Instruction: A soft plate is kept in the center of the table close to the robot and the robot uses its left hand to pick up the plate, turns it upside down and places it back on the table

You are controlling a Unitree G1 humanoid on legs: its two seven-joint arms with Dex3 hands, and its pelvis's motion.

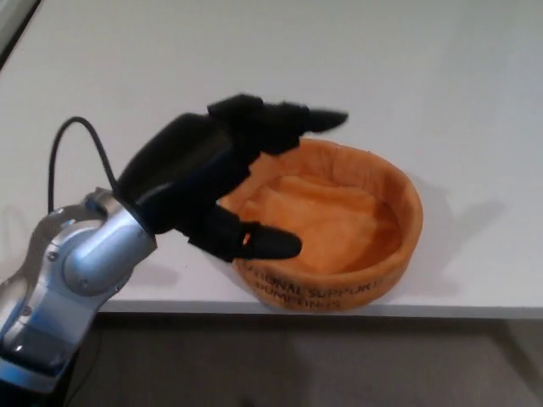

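Silver metal is what you see nearest: the rounded wrist joint (89,254) of the robot's left arm comes up from the bottom-left corner, with a thin black cable (81,140) looping over it above the table surface. From that joint the black left hand (212,182) reaches toward the middle of the picture. Its thumb (259,243) lies low over the near-left part of the soft orange fabric plate (339,225), at the rim, while its two thick fingers (293,119) stretch over the far-left rim. The digits are spread apart, bracketing that side of the rim, and you can see nothing pinched between them; whether they touch the fabric you cannot tell from this angle.

You find the plate right side up, its raised wall forming a shallow round bowl with a crumpled lining inside. Black lettering runs along the outer wall facing you, only partly legible. It sits at the near edge of the plain white table (424,76), about centre, casting a soft shadow to its right. Beyond it the tabletop runs on to the top of the view.
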